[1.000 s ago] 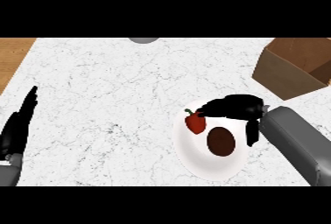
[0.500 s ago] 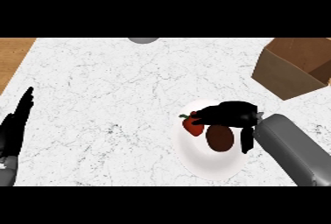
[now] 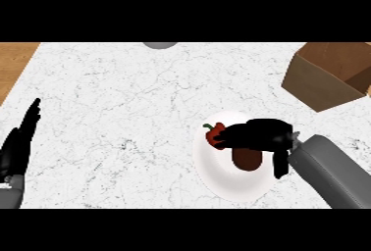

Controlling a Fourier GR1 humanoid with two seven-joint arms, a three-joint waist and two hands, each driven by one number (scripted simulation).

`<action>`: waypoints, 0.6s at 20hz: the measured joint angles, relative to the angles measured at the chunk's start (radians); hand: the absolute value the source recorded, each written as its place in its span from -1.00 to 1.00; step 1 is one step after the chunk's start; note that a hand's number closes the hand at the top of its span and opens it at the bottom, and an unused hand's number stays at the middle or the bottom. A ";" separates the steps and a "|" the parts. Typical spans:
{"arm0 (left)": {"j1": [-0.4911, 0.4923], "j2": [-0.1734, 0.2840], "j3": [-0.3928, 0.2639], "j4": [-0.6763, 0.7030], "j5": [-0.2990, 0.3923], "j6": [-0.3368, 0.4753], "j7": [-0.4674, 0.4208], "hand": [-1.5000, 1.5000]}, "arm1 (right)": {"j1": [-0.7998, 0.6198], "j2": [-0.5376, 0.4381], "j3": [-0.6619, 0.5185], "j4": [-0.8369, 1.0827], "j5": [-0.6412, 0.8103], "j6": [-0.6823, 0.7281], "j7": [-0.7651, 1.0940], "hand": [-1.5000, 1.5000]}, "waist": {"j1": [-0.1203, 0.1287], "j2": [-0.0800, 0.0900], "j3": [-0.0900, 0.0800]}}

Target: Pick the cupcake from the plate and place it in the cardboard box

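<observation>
While the right hand hangs over the plate, the scene reads as follows.

Right hand [image 3: 259,133]: comes in from the near right on a grey forearm angled toward the far left; it lies over the middle of the plate, fingers stretched out to the left past the cupcake's far end. Whether they touch the cupcake cannot be told, since the hand hides the contact.
Cupcake [image 3: 247,159]: dark brown, on the plate, its near part showing just below the hand.
Red item [image 3: 214,135]: a bell pepper with a green stem, on the plate's far left part, touching the hand's left edge.
Plate [image 3: 226,181]: white, on the bench right of centre.
Cardboard box [image 3: 319,83]: open, at the far right, well apart from the plate.
Left hand [image 3: 20,142]: at the left edge, fingers straight and together, pointing away, resting.
Bench [image 3: 123,98]: white marble top.
</observation>
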 measured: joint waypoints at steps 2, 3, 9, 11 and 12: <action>0.002 -0.003 0.007 -0.004 -0.005 -0.008 0.003 0.00 | 0.019 0.000 0.009 -0.021 0.028 0.006 0.026 -1.00 | 0.001 0.000 0.000; -0.010 -0.007 0.011 0.016 -0.011 -0.010 -0.007 0.00 | 0.013 0.002 0.007 -0.006 0.040 0.007 0.027 -1.00 | 0.001 0.001 0.000; -0.005 -0.019 0.031 -0.022 -0.028 -0.031 0.018 0.00 | 0.059 0.046 0.006 0.012 0.121 -0.007 0.057 1.00 | 0.004 -0.003 -0.001; -0.006 -0.020 0.037 -0.032 -0.035 -0.041 0.029 0.00 | 0.069 0.079 -0.008 0.027 0.148 -0.045 0.058 1.00 | 0.004 -0.007 -0.003; -0.014 -0.029 0.035 -0.019 -0.043 -0.037 0.025 0.00 | 0.071 0.096 -0.017 0.025 0.158 -0.071 0.061 1.00 | 0.003 -0.008 -0.004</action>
